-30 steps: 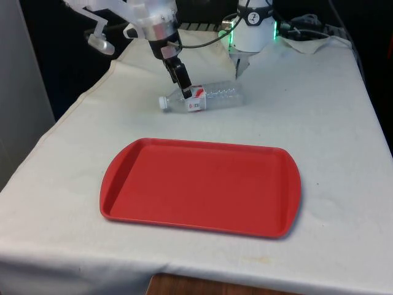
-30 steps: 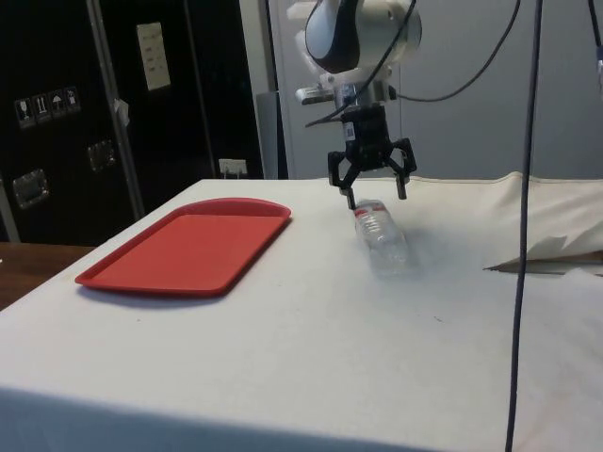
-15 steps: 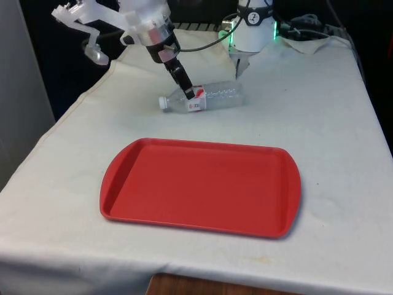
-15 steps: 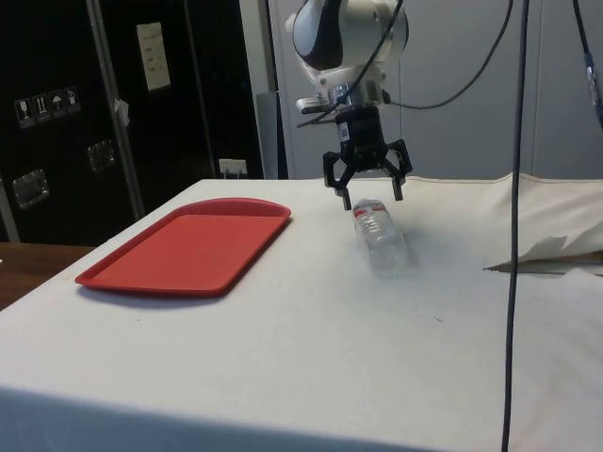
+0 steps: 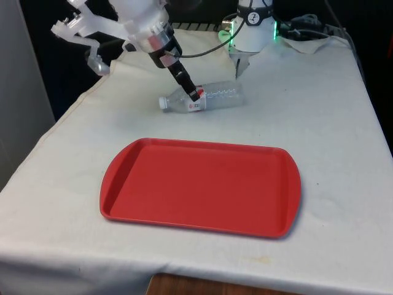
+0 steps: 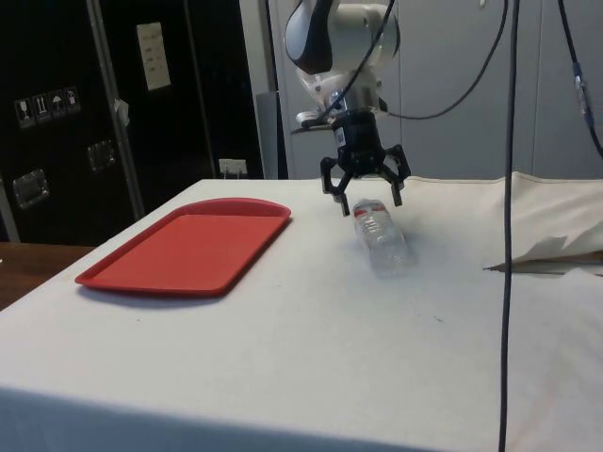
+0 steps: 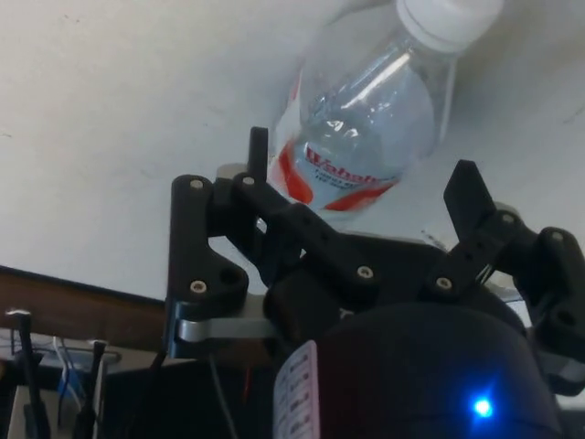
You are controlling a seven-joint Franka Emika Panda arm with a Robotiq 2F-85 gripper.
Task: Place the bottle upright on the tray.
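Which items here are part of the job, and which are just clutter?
Job:
- bottle, lying on its side on the cloth
- red tray
- pincer, open, straddling the bottle

Lying about:
- crumpled cloth at the far corner
- cables

You're in a robotics lab. The cloth-draped table (image 6: 311, 358), dark cabinets (image 6: 104, 104) with stickers, and hanging cables (image 6: 509, 188) show it's a test bench.

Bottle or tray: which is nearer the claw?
The bottle, lying on its side right under the open claw. The red tray sits well off to one side.
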